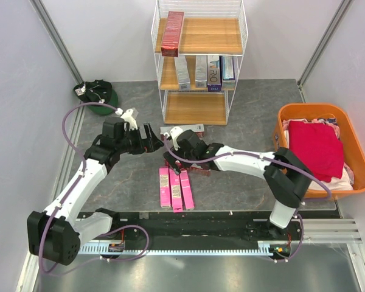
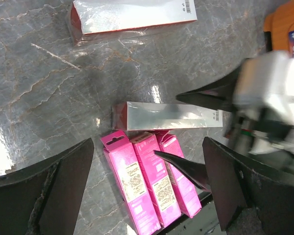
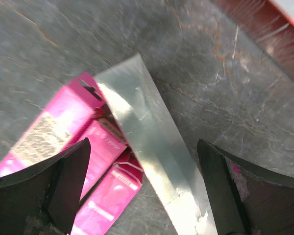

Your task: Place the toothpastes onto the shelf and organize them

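Progress about half by my count: shelf (image 1: 160, 61) at upper centre holds one dark red toothpaste box (image 1: 172, 33) and four silver boxes (image 1: 201, 71), while three pink boxes (image 1: 175, 188) and two red boxes (image 2: 171, 116) lie mid-frame on the table (image 1: 249, 115), with left gripper (image 2: 147, 181) and right gripper (image 3: 142, 191) both gaping wide and empty.

Orange plastic tub (image 1: 308, 109), right edge of tabletop, holding folded red cloth (image 1: 315, 148) over pale fabrics; dark green cap-like item (image 1: 100, 97), far left corner
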You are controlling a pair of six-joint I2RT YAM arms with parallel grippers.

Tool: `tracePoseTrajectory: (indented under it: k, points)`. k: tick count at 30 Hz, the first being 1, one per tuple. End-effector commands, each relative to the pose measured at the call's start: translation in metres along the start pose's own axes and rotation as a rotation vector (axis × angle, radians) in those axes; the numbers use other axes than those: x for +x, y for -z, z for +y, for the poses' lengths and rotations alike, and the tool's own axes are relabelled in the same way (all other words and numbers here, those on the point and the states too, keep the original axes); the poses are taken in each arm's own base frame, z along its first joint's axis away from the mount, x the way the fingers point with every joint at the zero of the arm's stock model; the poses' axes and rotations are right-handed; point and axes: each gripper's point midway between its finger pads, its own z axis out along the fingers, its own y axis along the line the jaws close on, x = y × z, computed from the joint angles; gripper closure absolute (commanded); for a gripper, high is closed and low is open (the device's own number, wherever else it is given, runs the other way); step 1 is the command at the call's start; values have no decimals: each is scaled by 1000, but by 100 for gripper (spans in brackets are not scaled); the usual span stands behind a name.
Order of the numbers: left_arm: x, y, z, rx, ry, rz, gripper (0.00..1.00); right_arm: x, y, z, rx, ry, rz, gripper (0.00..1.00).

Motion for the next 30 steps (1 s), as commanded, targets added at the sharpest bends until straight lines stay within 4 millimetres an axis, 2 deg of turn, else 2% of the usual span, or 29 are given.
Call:
tracePoseTrajectory:
  k: [1, 2, 5, 7, 8, 9, 10, 15, 17, 21, 22, 24, 27, 29, 30]
  points:
    - [-5, 7, -10, 70, 35, -18, 0, 3, -16, -12, 58, 19, 35, 2]
    - [-4, 7, -11, 75, 33, -17, 0, 10, -22, -14, 70, 20, 53, 2]
    - [-2, 7, -10, 82, 34, -13, 0, 14, -32, -19, 102, 12, 64, 2]
    - [-2, 7, -11, 91, 33, -16, 0, 10, -38, -19, 104, 7, 50, 4]
    - [-1, 8, -12, 97, 33, -16, 0, 15, -43, -18, 96, 10, 66, 7]
    - [-2, 9, -14, 104, 30, -19, 0, 13, -46, -16, 85, 9, 66, 17]
    - [-3, 10, -14, 107, 30, -23, 0, 11, -50, -16, 86, 0, 65, 22]
    - [-7, 19, -20, 127, 14, -48, 0, -2, -49, -15, 73, -36, 46, 40]
    - [-9, 22, -23, 133, 8, -60, 0, -15, -41, -19, 85, -62, 8, 47]
    - [-17, 31, -30, 152, -8, -83, 0, -38, -19, -36, 133, -106, -58, 54]
    - [-20, 33, -32, 156, -12, -91, 0, -51, -8, -42, 154, -120, -95, 55]
    - [-25, 36, -39, 176, -18, -99, 0, -61, 5, -50, 169, -151, -131, 59]
    - [-34, 41, -51, 225, -27, -118, 0, -93, 43, -62, 199, -199, -243, 60]
    - [-41, 47, -66, 292, -34, -140, 0, -104, 62, -70, 222, -236, -295, 60]
    - [-43, 49, -71, 318, -35, -148, 0, -121, 87, -71, 215, -268, -370, 60]
